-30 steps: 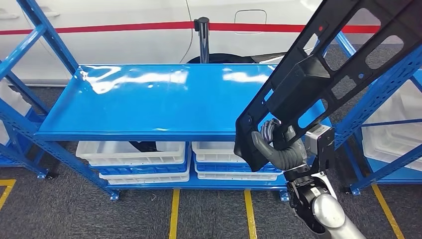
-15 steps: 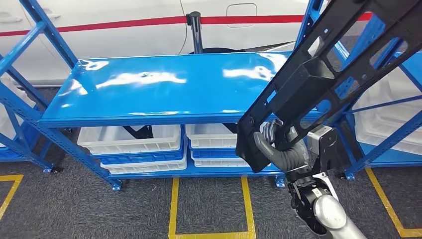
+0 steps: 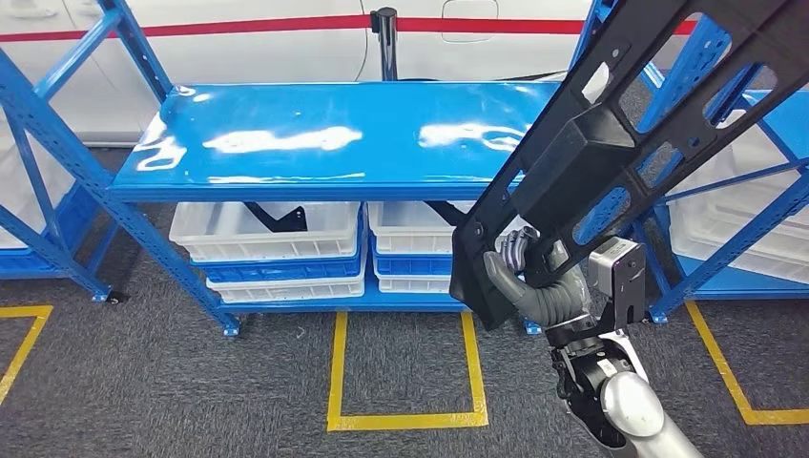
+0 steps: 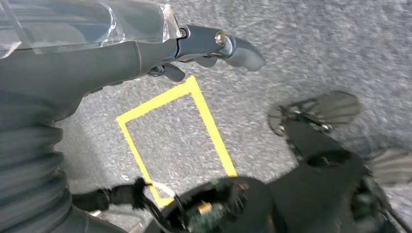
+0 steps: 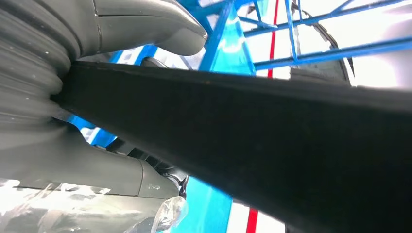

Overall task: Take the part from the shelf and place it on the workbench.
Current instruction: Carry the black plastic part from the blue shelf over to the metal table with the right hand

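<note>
Here the right hand (image 3: 534, 286) grips the lower end of the part (image 3: 630, 143), a long black frame with cut-out openings and a boxy block, slanting to the frame's upper right, overlapping the blue shelf (image 3: 315, 143). The left hand (image 4: 214, 48) holds nothing, fingers loosely apart.

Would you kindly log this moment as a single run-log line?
right hand: grips long black part, raised and tilted | left hand: holds nothing, hangs over floor | blue shelf top: bare
</note>
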Available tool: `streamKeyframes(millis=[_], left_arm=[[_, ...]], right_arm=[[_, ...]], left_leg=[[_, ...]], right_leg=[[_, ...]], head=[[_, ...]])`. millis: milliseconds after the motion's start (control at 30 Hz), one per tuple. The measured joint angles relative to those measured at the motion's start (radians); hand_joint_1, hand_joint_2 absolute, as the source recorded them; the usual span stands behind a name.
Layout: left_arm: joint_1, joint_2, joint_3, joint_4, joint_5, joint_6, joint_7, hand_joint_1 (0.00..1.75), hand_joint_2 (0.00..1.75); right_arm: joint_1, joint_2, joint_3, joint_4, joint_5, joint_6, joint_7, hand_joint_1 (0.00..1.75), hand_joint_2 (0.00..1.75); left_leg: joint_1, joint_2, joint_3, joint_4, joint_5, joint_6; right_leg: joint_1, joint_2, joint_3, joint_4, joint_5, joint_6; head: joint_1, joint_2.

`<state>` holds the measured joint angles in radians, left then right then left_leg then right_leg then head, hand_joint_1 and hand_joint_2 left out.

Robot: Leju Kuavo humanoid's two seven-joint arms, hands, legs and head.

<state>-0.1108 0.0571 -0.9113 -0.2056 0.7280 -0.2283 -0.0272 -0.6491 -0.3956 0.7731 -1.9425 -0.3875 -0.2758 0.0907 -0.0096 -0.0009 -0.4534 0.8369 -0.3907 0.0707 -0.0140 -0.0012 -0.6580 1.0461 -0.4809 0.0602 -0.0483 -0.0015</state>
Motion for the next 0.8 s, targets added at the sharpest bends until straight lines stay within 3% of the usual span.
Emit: streamKeyframes(millis=[33,67,100,133,200,267,300,367,400,433,533,567,600,633,667,733,767,800], left_arm=[[0.0,0.0,0.0,0.0,0.0,0.0,0.0,0.0,1.75],[-0.001,0.0,0.0,0.0,0.0,0.001,-0.001,0.0,1.75],[-0.002,0.0,0.0,0.0,0.001,0.001,-0.001,0.0,1.75],[-0.002,0.0,0.0,0.0,0.001,0.001,-0.001,0.0,1.75],[-0.001,0.0,0.0,0.0,0.002,0.001,0.001,0.0,1.75],[-0.001,0.001,0.0,0.0,0.002,0.001,0.004,0.0,1.75],[-0.002,0.002,0.0,0.0,0.002,0.001,0.006,0.0,1.75],[-0.002,0.006,0.0,0.001,0.002,0.003,0.015,0.0,1.75],[0.0,0.008,0.0,0.002,0.001,0.003,0.021,0.0,1.75],[0.003,0.01,0.0,0.002,0.0,0.002,0.027,0.0,1.75],[0.008,0.011,-0.001,0.003,0.001,-0.002,0.037,0.0,1.75],[0.009,0.011,-0.001,0.003,-0.001,-0.002,0.04,0.0,1.75],[0.008,0.011,-0.001,0.003,-0.004,-0.002,0.045,0.0,1.75],[0.008,0.011,-0.002,0.003,-0.011,-0.002,0.052,0.0,1.75],[0.007,0.01,-0.003,0.003,-0.021,-0.002,0.061,0.0,1.75],[0.005,0.01,-0.007,0.003,-0.035,-0.002,0.076,0.0,1.75],[0.003,0.01,-0.009,0.003,-0.039,-0.002,0.081,0.0,1.75],[0.001,0.009,-0.011,0.003,-0.042,-0.002,0.085,0.0,1.75]], right_arm=[[0.001,-0.001,0.0,0.0,0.0,0.0,0.0,1.75,1.75],[0.002,-0.002,0.0,0.0,0.001,0.0,0.0,1.75,1.75],[0.004,-0.004,0.0,-0.001,0.003,0.0,0.001,1.75,1.75],[0.006,-0.005,0.0,-0.003,0.006,-0.002,0.001,1.75,1.75],[0.008,-0.009,-0.002,-0.012,0.013,-0.005,0.003,1.75,1.75],[0.009,-0.015,-0.006,-0.026,0.021,-0.01,0.005,1.75,1.75],[0.01,-0.018,-0.009,-0.032,0.027,-0.013,0.006,1.75,1.75],[0.022,-0.028,-0.016,-0.045,0.04,-0.021,0.012,1.75,1.75],[0.032,-0.034,-0.02,-0.053,0.047,-0.024,0.018,1.75,1.75],[0.045,-0.042,-0.024,-0.062,0.054,-0.027,0.026,1.75,1.75],[0.084,-0.073,-0.039,-0.095,0.076,-0.035,0.053,1.75,1.75],[0.098,-0.086,-0.047,-0.108,0.083,-0.038,0.063,1.75,1.75],[0.113,-0.098,-0.055,-0.123,0.09,-0.041,0.073,1.75,1.75],[0.129,-0.111,-0.064,-0.138,0.097,-0.045,0.083,1.75,1.75],[0.145,-0.125,-0.075,-0.156,0.104,-0.048,0.093,1.75,1.75],[0.177,-0.15,-0.102,-0.194,0.116,-0.056,0.11,1.75,1.75],[0.191,-0.162,-0.116,-0.213,0.122,-0.059,0.117,1.75,1.75],[0.204,-0.172,-0.13,-0.23,0.128,-0.062,0.122,1.75,1.75]], left_leg=[[-0.001,0.001,-0.015,0.002,0.012,0.003],[-0.002,0.001,-0.031,0.005,0.023,0.003],[-0.003,0.002,-0.047,0.008,0.034,0.003],[-0.003,0.002,-0.064,0.013,0.044,0.002],[-0.004,0.001,-0.093,0.024,0.062,-0.003],[-0.007,0.0,-0.108,0.033,0.079,-0.011],[-0.008,0.0,-0.112,0.034,0.089,-0.016],[-0.007,0.0,-0.124,0.035,0.106,-0.027],[-0.005,0.0,-0.133,0.046,0.092,-0.034],[-0.003,0.0,-0.146,0.075,0.056,-0.041],[0.006,0.0,-0.199,0.278,-0.111,-0.058],[0.009,0.0,-0.209,0.346,-0.135,-0.06],[0.01,0.0,-0.207,0.389,-0.131,-0.06],[0.01,-0.001,-0.189,0.397,-0.107,-0.058],[0.009,-0.001,-0.15,0.363,-0.076,-0.053],[0.003,-0.005,-0.026,0.207,-0.052,-0.037],[0.0,-0.007,0.038,0.114,-0.061,-0.029],[-0.004,-0.009,0.079,0.047,-0.073,-0.024]], right_leg=[[0.0,0.0,-0.018,0.081,-0.044,0.002],[0.0,0.0,-0.026,0.147,-0.062,0.003],[0.0,0.0,-0.019,0.179,-0.05,0.002],[0.0,0.0,0.007,0.173,-0.022,0.001],[0.001,-0.001,0.113,0.062,0.021,-0.006],[0.005,-0.004,0.238,-0.107,0.01,-0.015],[0.007,-0.004,0.273,-0.162,-0.001,-0.019],[0.006,-0.004,0.279,-0.195,0.001,-0.03],[0.005,-0.005,0.267,-0.194,0.011,-0.036],[0.004,-0.006,0.255,-0.193,0.023,-0.043],[0.003,-0.006,0.208,-0.191,0.064,-0.054],[0.003,-0.006,0.189,-0.189,0.077,-0.053],[0.003,-0.005,0.17,-0.185,0.088,-0.052],[0.004,-0.005,0.151,-0.18,0.099,-0.05],[0.004,-0.004,0.133,-0.176,0.11,-0.048],[0.006,-0.002,0.109,-0.171,0.13,-0.041],[0.007,-0.003,0.103,-0.171,0.14,-0.037],[0.008,-0.004,0.097,-0.172,0.152,-0.032]], head=[[0.0,0.0],[0.0,0.0],[0.0,0.0],[0.0,0.0],[0.0,0.0],[0.0,0.0],[0.0,0.0],[0.0,0.0],[-0.001,0.0],[-0.001,0.0],[-0.002,0.0],[-0.002,0.0],[-0.002,0.0],[-0.002,0.0],[-0.002,0.0],[-0.002,0.0],[-0.002,0.0],[-0.002,0.0]])
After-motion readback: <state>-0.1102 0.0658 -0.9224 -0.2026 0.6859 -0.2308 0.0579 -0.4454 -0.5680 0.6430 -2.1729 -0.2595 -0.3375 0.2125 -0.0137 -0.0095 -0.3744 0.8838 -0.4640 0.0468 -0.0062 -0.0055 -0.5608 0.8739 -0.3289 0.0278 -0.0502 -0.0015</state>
